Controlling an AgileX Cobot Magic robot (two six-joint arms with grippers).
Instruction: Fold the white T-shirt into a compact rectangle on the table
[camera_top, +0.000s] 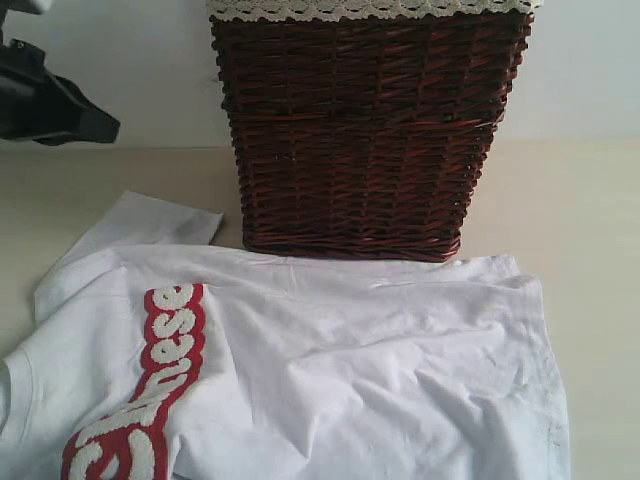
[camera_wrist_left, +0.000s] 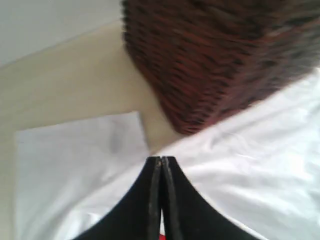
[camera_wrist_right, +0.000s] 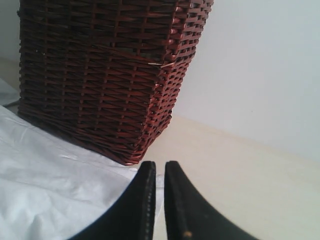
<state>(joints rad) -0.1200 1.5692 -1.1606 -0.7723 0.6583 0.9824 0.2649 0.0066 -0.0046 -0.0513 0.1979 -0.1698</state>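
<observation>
1. Fingers of the left gripper are pressed together, with nothing visible between them, above the white T-shirt.
2. Fingers of the right gripper stand a narrow slit apart and pinch nothing. They are near the shirt's edge, by a corner of the basket.
3. The white T-shirt lies spread and wrinkled on the table. One sleeve lies flat beside the basket.
4. Red-outlined fuzzy white lettering runs along a folded-over part of the shirt on the left.
5. The dark brown wicker basket stands upright on the table, its base touching the shirt's far edge.
6. A lace-trimmed liner folds over the basket rim. The basket's interior is hidden in every view.
</observation>
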